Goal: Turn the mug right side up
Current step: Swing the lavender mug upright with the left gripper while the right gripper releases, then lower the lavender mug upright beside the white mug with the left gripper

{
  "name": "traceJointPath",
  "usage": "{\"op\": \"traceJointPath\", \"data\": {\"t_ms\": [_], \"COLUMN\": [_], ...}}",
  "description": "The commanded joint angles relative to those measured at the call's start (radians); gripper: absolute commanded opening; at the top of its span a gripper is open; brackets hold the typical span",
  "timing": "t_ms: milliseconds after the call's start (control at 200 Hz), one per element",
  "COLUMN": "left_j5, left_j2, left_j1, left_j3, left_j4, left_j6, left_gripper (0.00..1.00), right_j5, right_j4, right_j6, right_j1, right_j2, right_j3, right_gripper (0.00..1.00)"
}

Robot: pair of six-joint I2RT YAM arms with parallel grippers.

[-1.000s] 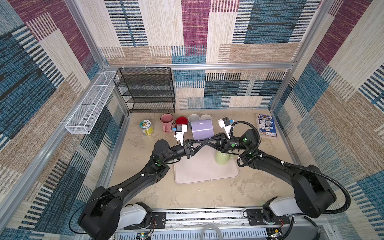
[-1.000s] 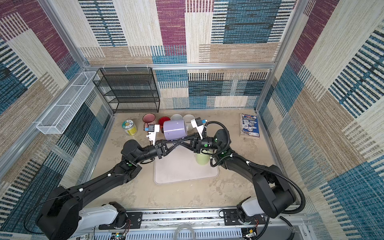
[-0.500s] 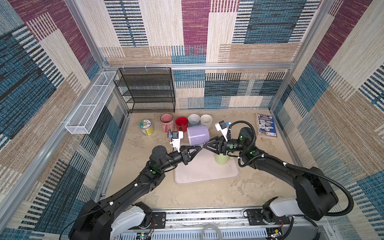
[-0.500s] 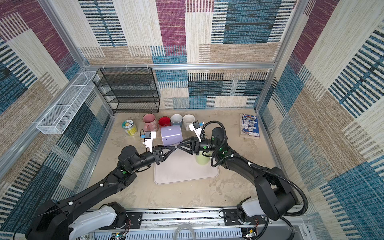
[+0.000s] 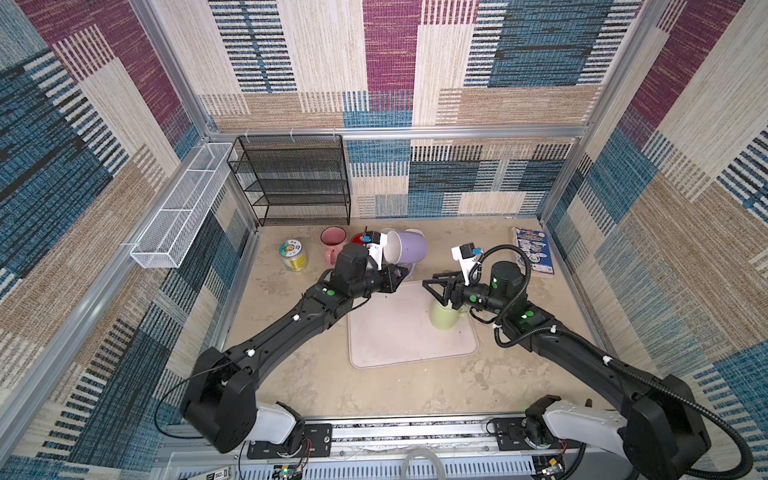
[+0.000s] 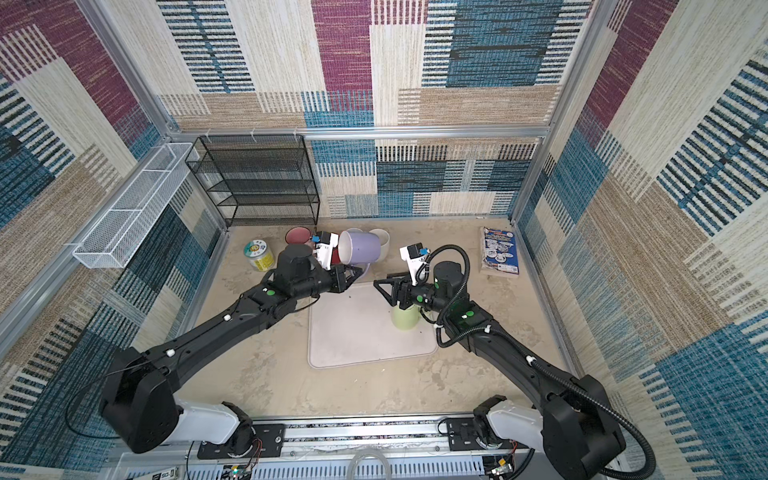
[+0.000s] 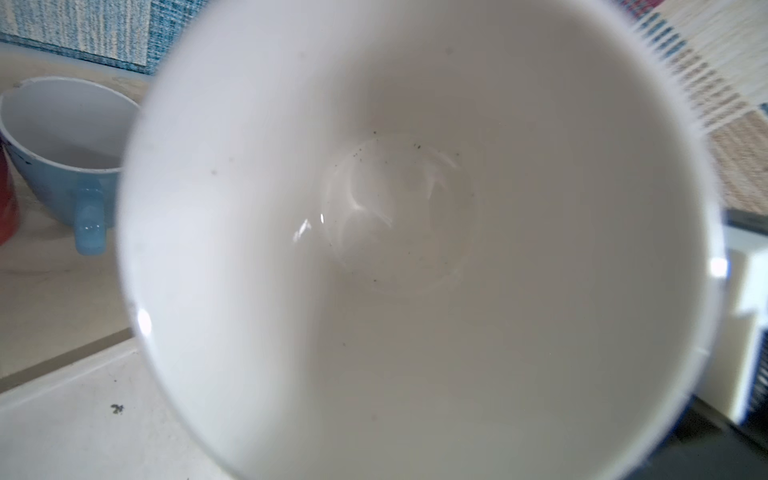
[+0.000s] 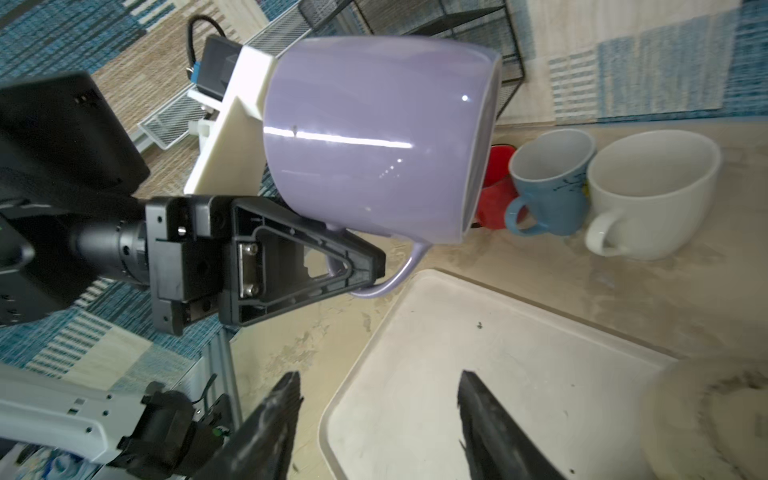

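Observation:
The purple mug (image 5: 405,247) (image 6: 360,248) hangs on its side in the air above the tray's far edge, its mouth turned toward the left arm. My left gripper (image 5: 400,275) (image 6: 354,275) is shut on the mug's handle, seen in the right wrist view as the purple mug (image 8: 374,137) above black fingers (image 8: 353,266). The mug's white inside (image 7: 395,249) fills the left wrist view and hides the jaws there. My right gripper (image 5: 429,279) (image 6: 381,278) (image 8: 379,376) is open and empty, a short way to the mug's right.
A pale tray (image 5: 395,340) lies mid-table with a green mug (image 5: 444,318) under my right wrist. Pink (image 5: 332,239), red (image 8: 496,195), blue (image 8: 548,174) and white (image 8: 648,187) mugs line the back. A tin (image 5: 293,255), black rack (image 5: 295,178), white basket (image 5: 183,203) and booklet (image 5: 534,249) stand around.
My right gripper has opened, let go of the purple mug and drawn back to the right. The left gripper keeps the mug by its handle.

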Motion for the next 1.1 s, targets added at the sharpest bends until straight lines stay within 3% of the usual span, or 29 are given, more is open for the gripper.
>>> {"op": "traceJointPath", "data": {"t_ms": [0,195,391,611,1097], "left_j5": [-0.052,-0.145,-0.266,-0.367,-0.514], "left_j2": [0.096,0.347,0.59,0.828,1.087], "left_j1": [-0.013,-0.058,-0.096,-0.122,-0.152], "left_j3": [0.151,0.522,0.895,1.252,1.484], "left_j4": [-0.159,-0.444,-0.689,-0.858,-0.861], "left_j6": [0.076,0.151,0.206,0.231,0.214], "left_gripper": [0.0,0.0,0.0,0.0,0.0], "right_j5": [0.174,0.295,0.407,0.43,0.336], "right_j4": [-0.067,-0.111,-0.184,-0.198,-0.214], "right_j6": [-0.015,0.008,0.054,0.078,0.11], "right_j1": [-0.007,-0.033,-0.044,-0.044,-0.044], "right_j2": [-0.063,-0.157,-0.178,-0.23,-0.323], "right_j3": [-0.032,-0.1,-0.123,-0.167,-0.215], "right_gripper": [0.71,0.85,0.86,0.87,0.87]}}
